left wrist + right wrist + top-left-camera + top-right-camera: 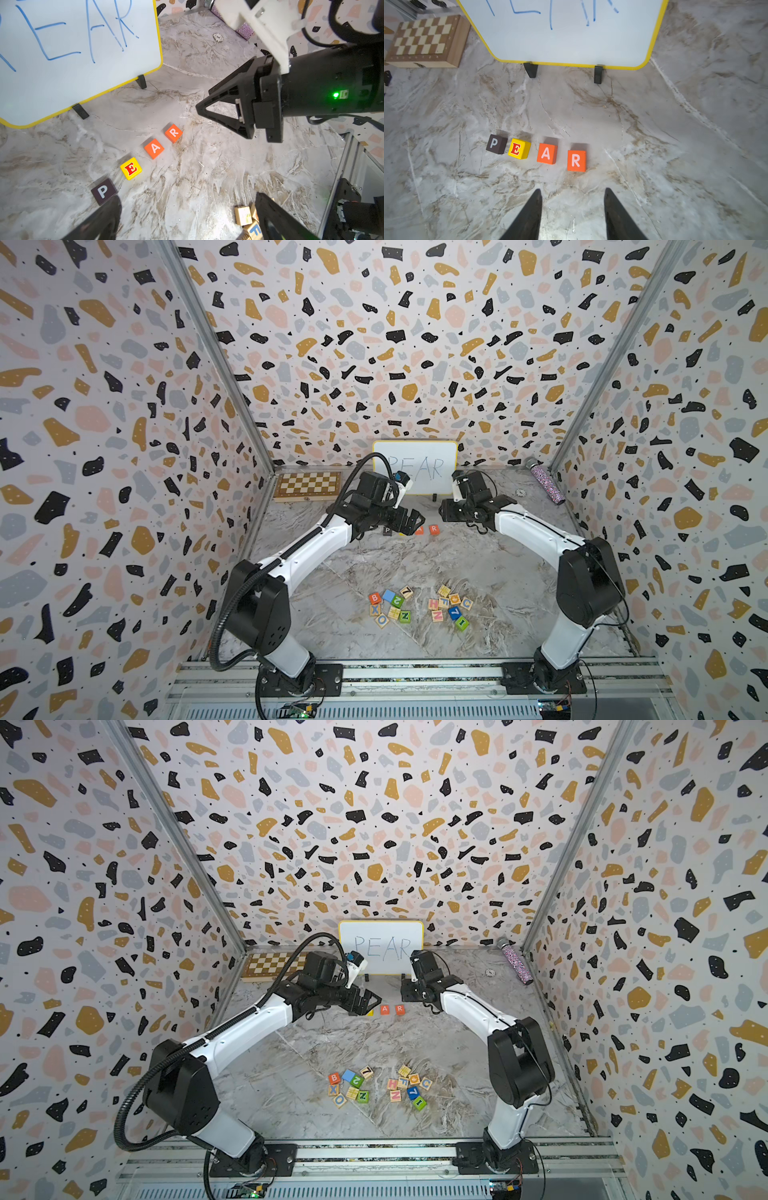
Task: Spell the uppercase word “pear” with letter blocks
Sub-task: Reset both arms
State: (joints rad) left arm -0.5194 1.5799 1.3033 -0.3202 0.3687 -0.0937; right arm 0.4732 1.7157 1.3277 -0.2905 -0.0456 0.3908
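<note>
Four letter blocks sit in a loose row on the marble-patterned tabletop [675, 145], spelling PEAR in front of a yellow-edged whiteboard [566, 41] that stands on two small black feet and has the same word handwritten in blue. The black P block [496, 144] and the yellow E block [519, 148] sit close together. The orange A block [546, 153] and the orange R block [576, 161] follow with slightly wider gaps, and none of the four touch. All have their letters facing up. The left pincer [188, 197] hangs above the P end of the row, its fingers spread wide with nothing between them. The right pincer [573, 189] hovers on the side of the row away from the whiteboard, closest to the A and R blocks and clear of all four, its fingers partly apart and also empty. A wooden chess box [425, 41] with a chequered top lies closed by the far left corner, so its contents are hidden. A glittery bottle [547, 485] with a silver cap lies near the far right corner. Closer to the arm bases, spare blocks [390, 608] in mixed colours lie loose in two small clusters, well apart from the spelled word.
</note>
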